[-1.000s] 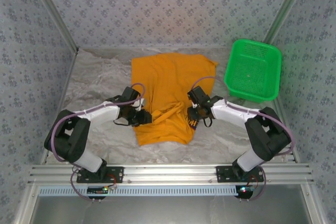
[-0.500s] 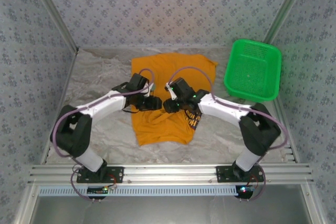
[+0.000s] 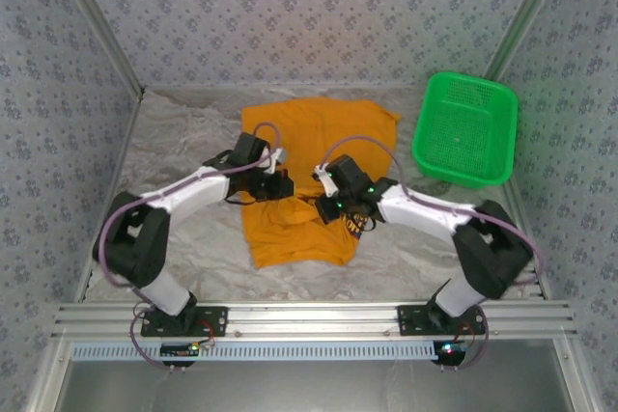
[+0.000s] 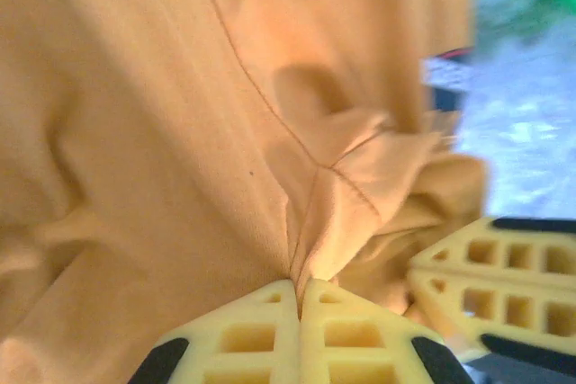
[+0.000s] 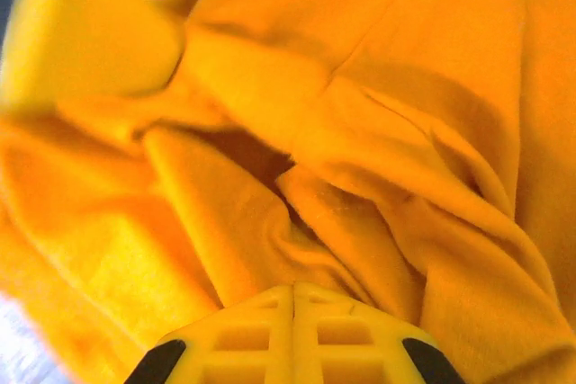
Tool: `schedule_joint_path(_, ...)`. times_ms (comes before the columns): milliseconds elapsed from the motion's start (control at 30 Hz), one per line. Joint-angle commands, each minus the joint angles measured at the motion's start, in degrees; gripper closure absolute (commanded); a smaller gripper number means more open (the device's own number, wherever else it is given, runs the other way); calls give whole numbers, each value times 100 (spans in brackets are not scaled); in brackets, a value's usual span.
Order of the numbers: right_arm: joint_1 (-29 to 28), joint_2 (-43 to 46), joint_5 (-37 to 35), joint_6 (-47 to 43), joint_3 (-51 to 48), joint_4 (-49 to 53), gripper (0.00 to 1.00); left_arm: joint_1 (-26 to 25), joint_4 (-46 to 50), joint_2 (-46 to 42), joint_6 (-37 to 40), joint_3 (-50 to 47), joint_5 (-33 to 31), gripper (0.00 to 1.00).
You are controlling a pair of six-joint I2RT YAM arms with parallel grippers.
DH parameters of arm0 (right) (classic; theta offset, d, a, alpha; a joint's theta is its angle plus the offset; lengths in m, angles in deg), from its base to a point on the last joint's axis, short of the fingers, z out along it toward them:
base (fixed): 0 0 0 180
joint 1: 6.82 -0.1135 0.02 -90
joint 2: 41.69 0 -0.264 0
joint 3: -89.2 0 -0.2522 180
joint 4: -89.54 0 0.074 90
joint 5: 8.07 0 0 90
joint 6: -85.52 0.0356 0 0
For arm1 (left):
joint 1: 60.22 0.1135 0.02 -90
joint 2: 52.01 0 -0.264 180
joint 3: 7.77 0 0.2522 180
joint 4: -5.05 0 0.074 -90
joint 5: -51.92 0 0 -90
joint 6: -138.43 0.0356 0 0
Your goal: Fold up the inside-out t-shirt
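— What's hard to see here?

— From above, the two wrists cover their own tips, so the spot where they meet the t-shirt (image 3: 309, 132) is hidden. The near part of the cloth lies rumpled on the arm-base side of them. Its far part spreads flat beyond them on the table (image 3: 183, 142). In the left wrist view the far corner is blurred: a green smear cut off by the edge, which I can't name for sure, with pale table below it.

— And the close views?

— Both crop the fingers down to their tips. The right wrist view is soft along its left side, with a pale yellow patch I can't identify.

— How do the left fingers (image 4: 274, 308) stand?

— Pressed together with no gap, and a ridge of orange cloth runs straight into the line between them. A stitched seam (image 4: 261, 101) crosses the fabric just beyond. They pinch the t-shirt.

— The right fingers (image 5: 310, 303)?

— Also closed tip to tip, with folds of the t-shirt just beyond the join. In the left wrist view they sit just beside the left pair, to its right, and are half cut off.

— Anything else?

— The green basket (image 3: 454, 142) stands well apart, beyond and to the right of the right fingers.
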State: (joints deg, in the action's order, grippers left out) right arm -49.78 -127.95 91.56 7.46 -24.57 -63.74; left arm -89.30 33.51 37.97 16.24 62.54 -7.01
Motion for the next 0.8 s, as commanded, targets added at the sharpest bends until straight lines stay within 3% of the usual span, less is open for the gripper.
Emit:
schedule_joint_path(0,-169,663,358,-497,-521,-52,100,60,-842,-426,-843,-468,1190,100)
schedule_joint_path(133,-148,550,261,-429,-1211,-285,100,68,-1688,-321,-1440,-1197,1626,100)
schedule_joint_path(200,-134,491,292,-341,-1373,-458,99,75,-1789,-107,-1535,-1486,1462,93)
schedule_joint_path(300,-236,655,716,-599,-1364,-580,83,74,-1866,217,-1583,-1748,1257,87)
schedule_joint_path(367,-296,855,833,-812,-1277,-501,73,75,-1999,281,-1642,-1899,1151,74)
schedule_joint_path(467,-266,1078,647,-931,-965,-163,66,63,-1592,126,-1395,-1902,823,61)
schedule_joint_path(600,-197,743,177,-801,-373,325,60,1,-548,-240,-776,-1604,295,56)
schedule_joint_path(767,-352,113,-233,-366,-210,69,58,-100,-146,-607,-520,-1415,113,52)
